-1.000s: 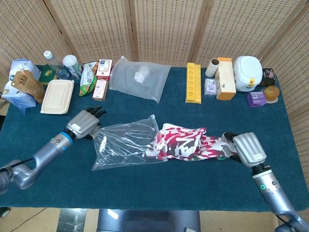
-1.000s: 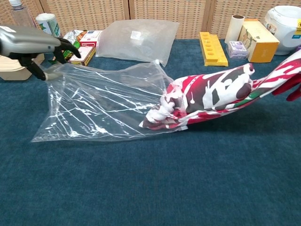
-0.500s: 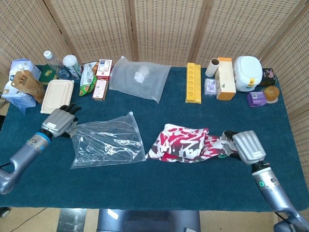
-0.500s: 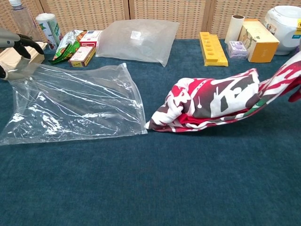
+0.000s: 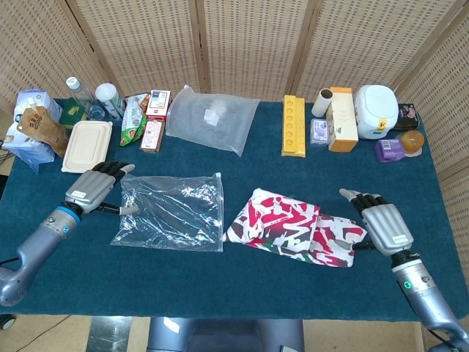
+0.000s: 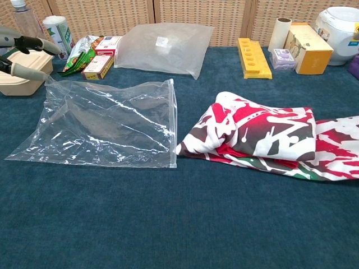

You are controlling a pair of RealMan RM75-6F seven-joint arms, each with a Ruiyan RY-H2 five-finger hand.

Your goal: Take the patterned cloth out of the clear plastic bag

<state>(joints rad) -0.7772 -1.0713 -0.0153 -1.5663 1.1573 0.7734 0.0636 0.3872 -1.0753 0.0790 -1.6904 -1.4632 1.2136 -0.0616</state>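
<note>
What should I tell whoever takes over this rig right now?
Left robot hand: open, fingers spread at the left edge of the clear plastic bag; contact unclear.
Right robot hand: open, beside the patterned cloth, not gripping it.
Bag lies flat and empty on the table; cloth lies bunched to its right, fully outside.
Done: cloth is out.
Left: nothing but pulling the hands clear.
</note>
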